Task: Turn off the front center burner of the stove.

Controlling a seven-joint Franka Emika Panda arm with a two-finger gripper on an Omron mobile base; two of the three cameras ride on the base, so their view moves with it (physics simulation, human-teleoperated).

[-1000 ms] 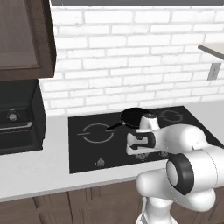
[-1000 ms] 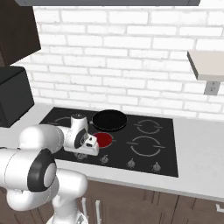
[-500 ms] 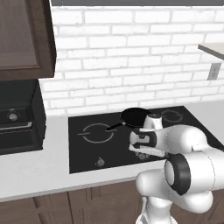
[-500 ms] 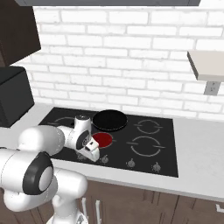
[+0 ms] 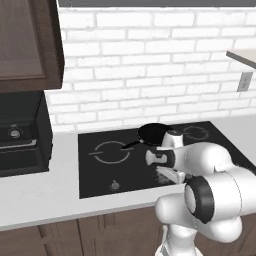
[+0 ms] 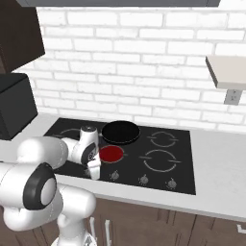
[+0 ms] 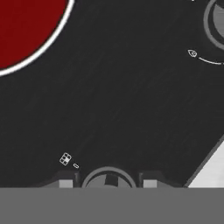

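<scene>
Now the gripper (image 7: 108,180) sits low over the stove (image 6: 178,163), its fingertips (image 7: 65,183) set apart on either side of a knob (image 7: 107,178) at 6 o'clock in the hand view, nothing yet pinched. At 11 o'clock the burner (image 7: 26,26) glows red, so it is on. Judging by this, the step is seating on the knob; next, close and twist.

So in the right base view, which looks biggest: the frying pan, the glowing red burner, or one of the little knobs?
1. Frying pan, though it sits farther back.
2. Red burner, somewhat smaller.
3. Knob, far smaller, despite being nearest the camera.
</scene>
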